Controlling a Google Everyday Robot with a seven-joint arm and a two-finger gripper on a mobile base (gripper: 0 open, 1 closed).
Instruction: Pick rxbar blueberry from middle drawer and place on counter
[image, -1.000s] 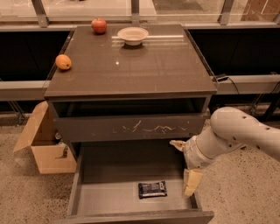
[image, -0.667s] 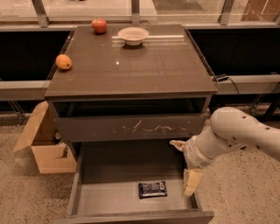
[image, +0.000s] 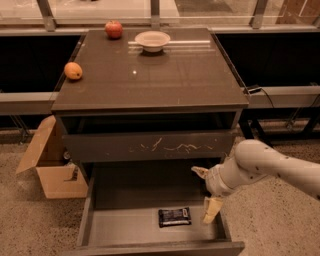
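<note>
My gripper (image: 205, 191): spread wide, over the right side of the middle drawer (image: 120, 227); lower fingertip (image: 210, 211) hangs just right of the bar, not touching it.
Rxbar blueberry (image: 175, 216): flat on the drawer floor, near the front, right of centre.
Middle drawer: pulled out, below the scratched drawer front (image: 150, 146).
Counter (image: 160, 80): carries a red apple (image: 114, 29), a white bowl (image: 152, 40) and an orange (image: 73, 70).
Floor, left: an open cardboard box (image: 50, 167).
</note>
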